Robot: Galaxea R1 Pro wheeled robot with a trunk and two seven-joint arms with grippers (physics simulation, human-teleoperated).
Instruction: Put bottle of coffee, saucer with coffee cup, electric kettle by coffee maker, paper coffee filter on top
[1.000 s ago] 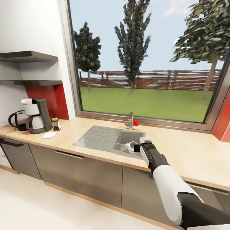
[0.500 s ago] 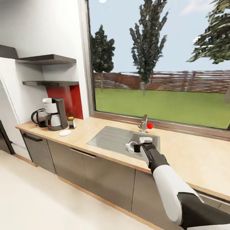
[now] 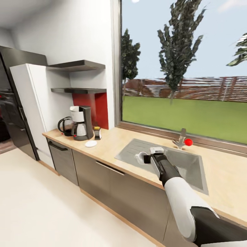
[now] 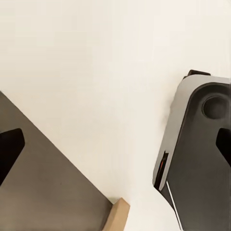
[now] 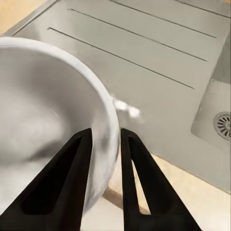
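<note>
White porcelain sits clamped in the right gripper [image 3: 148, 158]: its two dark fingers [image 5: 79, 168] pinch the rim of the coffee cup [image 3: 141, 157], one finger inside the bowl and one outside against the wall. In the head view the cup is carried just beyond the fingertips, above the drainboard of the steel sink [image 3: 192, 168], clear of the metal. The right wrist view shows the cup [image 5: 48, 125] tipped, its open mouth turned toward the camera. The right arm reaches forward from the lower right of the head view, forearm nearly straight, white sleeve ending in a black wrist.

Farther along the kitchen countertop [image 3: 113, 142], well apart from the cup, the saucer [image 3: 91, 143] lies flat and bare in front of the coffee maker [image 3: 81, 122]. The bottle of coffee [image 3: 97, 133] stands upright just beside the machine on the window side, and the electric kettle [image 3: 66, 126] stands at its other side. Two boards of the kitchen shelf [image 3: 78, 90] hang above them.

The left wrist view shows pale floor, a grey cabinet front [image 4: 43, 187] and part of the robot's base [image 4: 197, 159]; whether the left gripper's jaws are apart or together cannot be told.
</note>
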